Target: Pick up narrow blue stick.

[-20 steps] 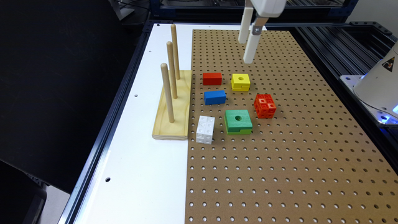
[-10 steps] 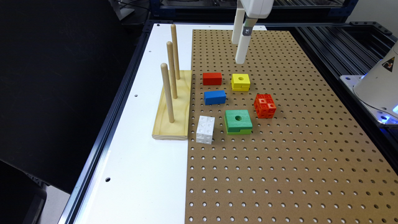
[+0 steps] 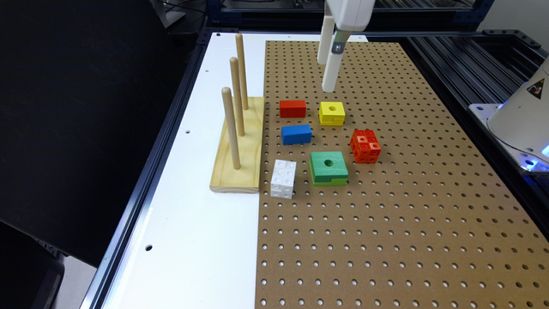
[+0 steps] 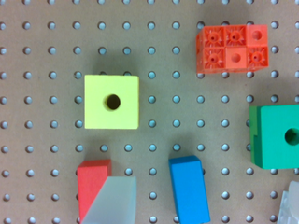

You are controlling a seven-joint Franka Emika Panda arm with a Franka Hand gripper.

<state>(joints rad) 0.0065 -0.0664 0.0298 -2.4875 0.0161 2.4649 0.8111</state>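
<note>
- white gripper [image 3: 328,77] hovered high above pegboard [image 3: 386,223], fingers spread, empty
- narrow blue stick [image 3: 296,134] lay beside red block [image 3: 293,108]
- should centre over blue, straddle long sides, avoid red

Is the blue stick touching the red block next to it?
No. In the exterior view the narrow blue stick lies apart from the red block, with bare pegboard between them.
</note>
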